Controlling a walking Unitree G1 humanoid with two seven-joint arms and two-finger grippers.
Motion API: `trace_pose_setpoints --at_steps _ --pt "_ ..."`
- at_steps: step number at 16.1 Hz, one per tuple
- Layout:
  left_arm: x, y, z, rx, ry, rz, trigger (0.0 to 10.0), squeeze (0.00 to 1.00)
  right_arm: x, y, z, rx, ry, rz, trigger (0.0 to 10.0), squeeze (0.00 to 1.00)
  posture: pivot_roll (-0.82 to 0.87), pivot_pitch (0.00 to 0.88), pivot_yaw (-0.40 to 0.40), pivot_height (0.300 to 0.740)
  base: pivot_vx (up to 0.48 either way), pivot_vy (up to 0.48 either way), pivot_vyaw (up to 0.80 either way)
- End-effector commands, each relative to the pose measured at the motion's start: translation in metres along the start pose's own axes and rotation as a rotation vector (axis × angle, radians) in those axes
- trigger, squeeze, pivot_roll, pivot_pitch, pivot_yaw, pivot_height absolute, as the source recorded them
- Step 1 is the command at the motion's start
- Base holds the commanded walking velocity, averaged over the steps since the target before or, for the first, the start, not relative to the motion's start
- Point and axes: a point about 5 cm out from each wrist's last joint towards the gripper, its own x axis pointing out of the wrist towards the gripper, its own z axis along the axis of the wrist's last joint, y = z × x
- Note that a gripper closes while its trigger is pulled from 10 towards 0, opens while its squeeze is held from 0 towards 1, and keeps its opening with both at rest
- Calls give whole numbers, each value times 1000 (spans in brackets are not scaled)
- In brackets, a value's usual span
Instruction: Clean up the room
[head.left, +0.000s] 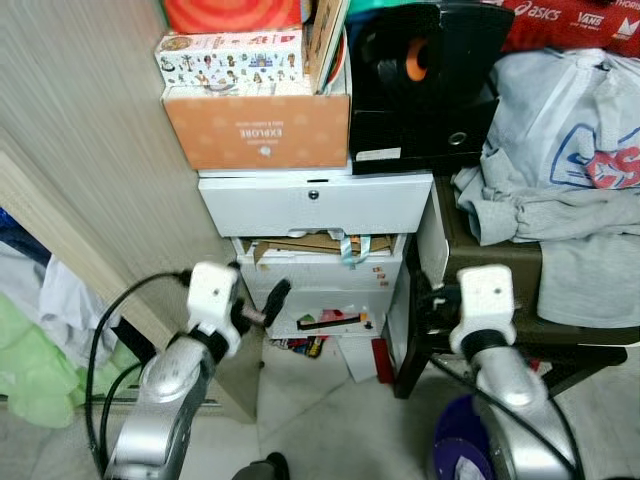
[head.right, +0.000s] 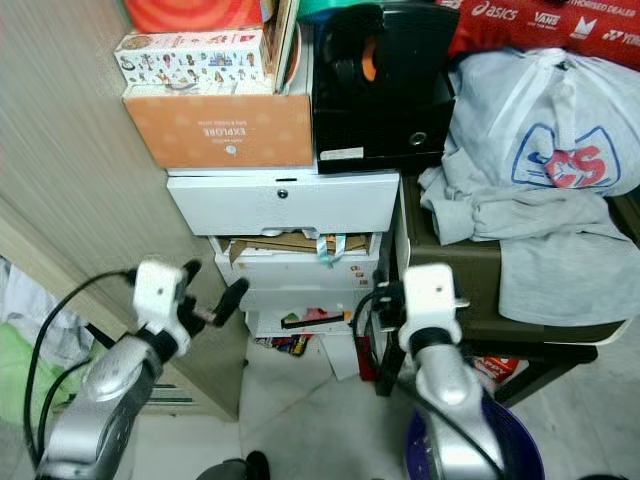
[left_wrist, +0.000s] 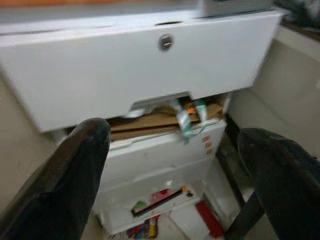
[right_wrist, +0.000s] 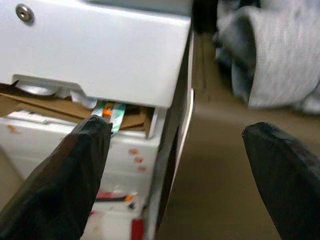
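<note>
We hold left gripper (left_wrist: 170, 175) and right gripper (right_wrist: 175, 170) fingers apart, empty, before white drawer unit (head.left: 315, 205). Grey sweatshirt (head.left: 560, 180) heaped on dark bench (head.left: 490, 270) beside it: soft, light, floppy; pinch bunched fold.

White drawer unit (head.left: 315, 205); orange cardboard box (head.left: 257, 128), faint dots; black case (head.left: 420, 85), orange spot; grey sweatshirt (head.left: 565, 170), blue-red print; purple bin (head.left: 462, 440).

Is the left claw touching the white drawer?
Apart. In the left wrist view, the open left claw hangs before the white drawer, with clear space between.
</note>
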Motion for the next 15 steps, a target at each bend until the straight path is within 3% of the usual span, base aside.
trace_pose_setpoints --at_steps 1,3,5,10,15 --pt "-3 12 8 -2 -30 79 10000 0 1 1 4 -36 -47 -29 10000 0 -53 112 58 740 0 0 0" --pt "3 13 24 -23 -73 95 10000 0 -1 -11 -2 43 6 -130 10000 0 -55 109 51 740 0 0 0" --pt "8 10 27 5 -88 80 10000 0 -1 -14 -4 21 18 -165 10000 0 -65 113 54 740 0 0 0" --pt "11 -10 17 -36 -56 9 10000 0 -3 -9 0 59 -4 -126 10000 0 -88 125 58 740 0 -152 0" --pt "10 -9 15 -50 -53 18 10000 0 0 -8 2 64 -11 -115 10000 0 -86 129 55 740 0 -202 0"
